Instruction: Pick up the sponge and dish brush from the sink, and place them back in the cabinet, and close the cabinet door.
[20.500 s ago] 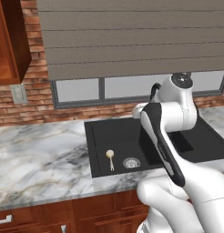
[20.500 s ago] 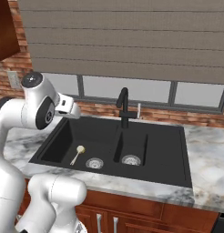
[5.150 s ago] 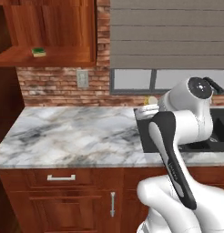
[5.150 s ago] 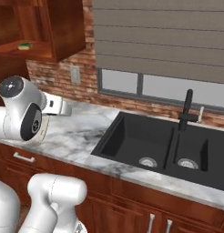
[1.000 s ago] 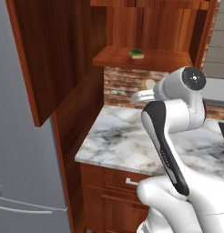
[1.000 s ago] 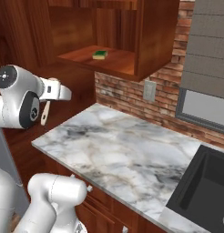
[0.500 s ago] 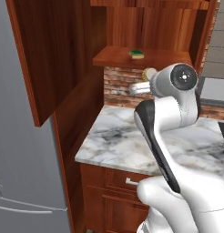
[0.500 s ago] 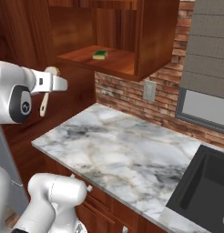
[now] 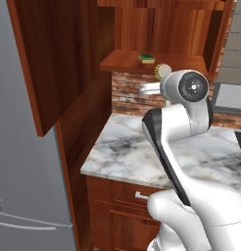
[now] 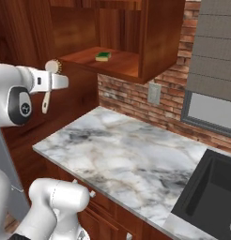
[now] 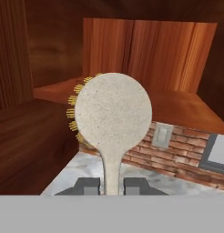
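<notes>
My gripper (image 11: 111, 185) is shut on the thin handle of the dish brush (image 11: 113, 111), whose round pale head with yellow bristles stands upright before the open cabinet. In the right base view the dish brush (image 10: 52, 66) hangs just left of the shelf's front corner, at about shelf height. The green and yellow sponge (image 9: 147, 58) (image 10: 103, 56) lies on the cabinet's wooden shelf (image 9: 123, 63) (image 10: 124, 64). The cabinet door (image 9: 49, 59) stands swung open to the left. A corner of the black sink (image 10: 216, 201) shows at the lower right.
Below the cabinet runs a marble counter (image 9: 127, 152) (image 10: 136, 154), with wooden drawers (image 9: 132, 196) under it. At the left stands the grey fridge (image 9: 19, 186). A brick wall with an outlet (image 10: 154, 95) and a window (image 10: 211, 112) lie to the right.
The arm has lifted the dish brush a little higher, up to the level of the cabinet shelf. The sponge and the door have stayed put.
</notes>
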Available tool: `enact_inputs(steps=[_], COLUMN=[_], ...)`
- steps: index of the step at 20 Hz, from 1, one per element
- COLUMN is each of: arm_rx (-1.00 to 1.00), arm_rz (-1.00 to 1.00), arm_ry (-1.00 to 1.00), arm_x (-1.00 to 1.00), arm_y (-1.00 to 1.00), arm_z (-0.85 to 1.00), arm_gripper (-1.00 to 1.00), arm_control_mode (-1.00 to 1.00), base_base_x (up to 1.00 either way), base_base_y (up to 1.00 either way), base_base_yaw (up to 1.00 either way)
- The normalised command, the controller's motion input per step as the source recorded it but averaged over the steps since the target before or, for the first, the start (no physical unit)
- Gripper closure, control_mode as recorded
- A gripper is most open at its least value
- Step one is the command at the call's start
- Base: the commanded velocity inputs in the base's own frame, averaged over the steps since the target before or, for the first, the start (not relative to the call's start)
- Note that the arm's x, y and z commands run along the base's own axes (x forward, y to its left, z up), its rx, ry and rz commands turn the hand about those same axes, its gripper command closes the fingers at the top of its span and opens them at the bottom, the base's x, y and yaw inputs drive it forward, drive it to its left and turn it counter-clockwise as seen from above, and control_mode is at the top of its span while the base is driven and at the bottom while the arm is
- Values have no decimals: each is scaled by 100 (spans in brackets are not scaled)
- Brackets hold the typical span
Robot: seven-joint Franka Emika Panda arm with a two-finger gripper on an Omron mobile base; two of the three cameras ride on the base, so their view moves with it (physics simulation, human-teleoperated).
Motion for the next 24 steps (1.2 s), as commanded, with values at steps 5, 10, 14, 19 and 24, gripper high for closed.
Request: enact_inputs(steps=[5,10,14,19,24], arm_rx=[0,0,0,0,0], arm_rz=[0,0,-1,-2,-3], arm_ry=[-1,0,0,0,0], arm_x=[12,30,30,26,26], arm_y=[-30,-19,-22,-18,-18], arm_z=[34,26,23,13,3], arm_gripper=[100,100,100,100,100], arm_control_mode=[-100,-100,-100,-100,-100], base_base_x=[0,0,0,0,0], base_base_y=[0,0,0,0,0], base_base_yaw=[0,0,0,0,0])
